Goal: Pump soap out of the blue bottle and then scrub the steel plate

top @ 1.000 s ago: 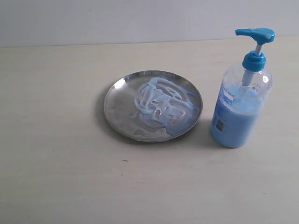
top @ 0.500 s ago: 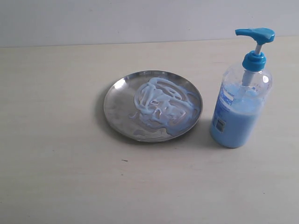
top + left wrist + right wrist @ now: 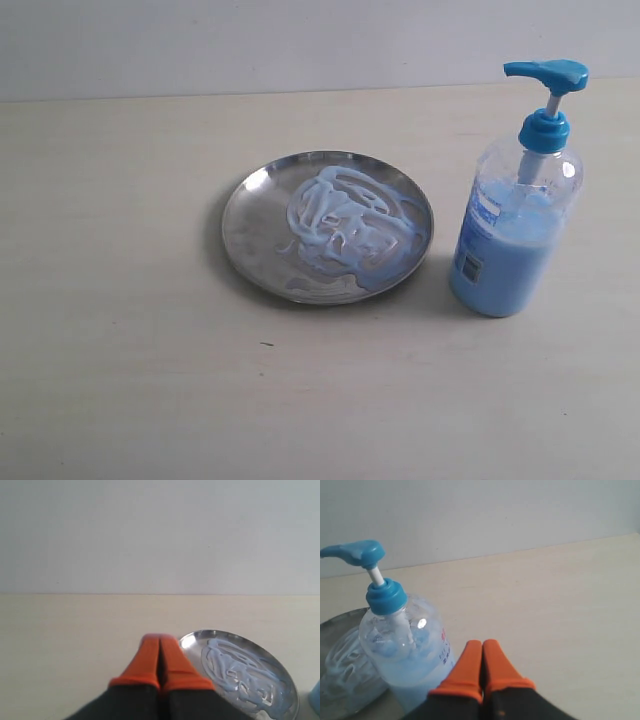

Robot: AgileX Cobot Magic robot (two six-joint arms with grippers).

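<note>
The left gripper (image 3: 159, 641) has its orange-tipped jaws pressed together and holds nothing. It sits short of the plate (image 3: 243, 205), clear of the rim. The right gripper (image 3: 482, 645) also has its jaws closed tight and empty. It is apart from the plate, on the side where the bottle (image 3: 512, 245) stands.

In the exterior view the bottle is upright on the table (image 3: 120, 380), just right of the plate with a narrow gap between them. Its spout points toward the plate and it is roughly half full.

The plate lies flat, with soap (image 3: 345, 225) smeared in whitish-blue swirls over its middle and right part. A pale wall (image 3: 250, 40) stands beyond the plate.
</note>
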